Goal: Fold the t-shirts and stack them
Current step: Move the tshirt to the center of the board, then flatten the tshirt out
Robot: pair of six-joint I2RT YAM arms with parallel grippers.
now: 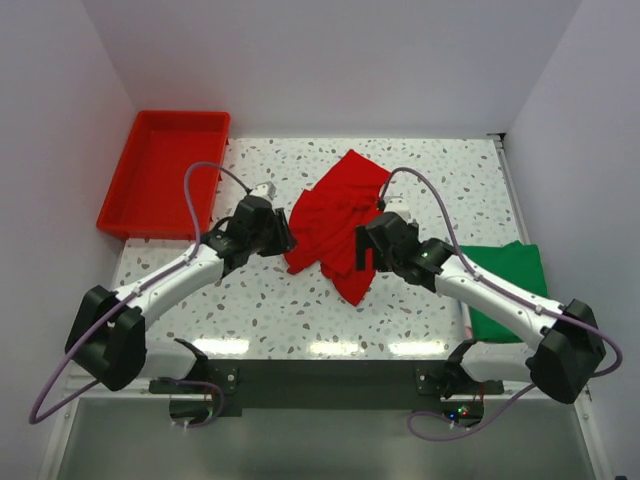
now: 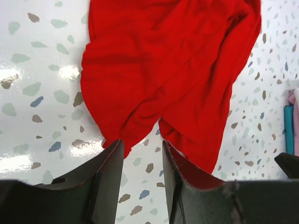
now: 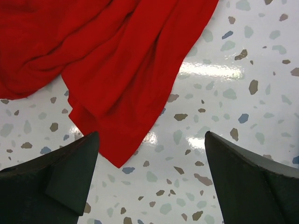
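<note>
A bright red t-shirt [image 1: 335, 210] lies crumpled in the middle of the speckled table, also seen in the left wrist view [image 2: 168, 70] and the right wrist view [image 3: 107, 60]. My left gripper [image 1: 287, 238] sits at the shirt's left edge. It [image 2: 142, 151] is open, with the shirt's edge and bare table showing between its fingers [image 2: 110, 172]. At the shirt's lower right edge is my right gripper [image 1: 358, 250]. It [image 3: 152, 140] stands wide open above the table, a pointed corner of the cloth lying near its left finger [image 3: 74, 172]. A green t-shirt [image 1: 508, 282] lies flat at the table's right edge.
A rigid red plastic tray [image 1: 128, 195] stands at the back left corner. White walls close in the back and both sides. A strip of teal and pink cloth [image 2: 290, 126] shows at the right edge of the left wrist view.
</note>
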